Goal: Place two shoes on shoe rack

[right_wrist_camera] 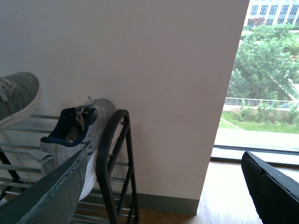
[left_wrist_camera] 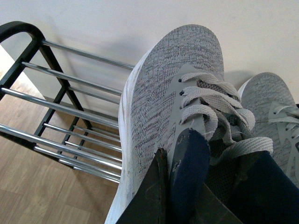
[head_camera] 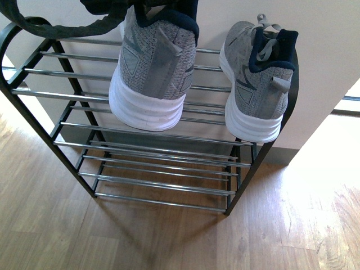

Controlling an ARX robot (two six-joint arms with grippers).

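One grey knit sneaker (head_camera: 152,67) hangs over the left-middle of the shoe rack's (head_camera: 157,152) top tier, toe toward the wall. My left gripper (left_wrist_camera: 180,163) is shut on its navy heel collar. Whether its white sole touches the rods I cannot tell. The other grey sneaker (head_camera: 259,79) rests on the top tier at the right end, heel out over the front rod. In the left wrist view the held sneaker (left_wrist_camera: 163,93) fills the middle, with its mate (left_wrist_camera: 271,102) beside it. My right gripper (right_wrist_camera: 164,156) stands open and empty, off the rack's right end frame (right_wrist_camera: 117,154).
A pale wall (head_camera: 326,34) stands right behind the rack, with a baseboard (right_wrist_camera: 168,203) below. Wood floor (head_camera: 169,242) lies in front. A window (right_wrist_camera: 266,70) opens to the right of the wall. A dark cable (head_camera: 56,25) loops over the rack's top left corner.
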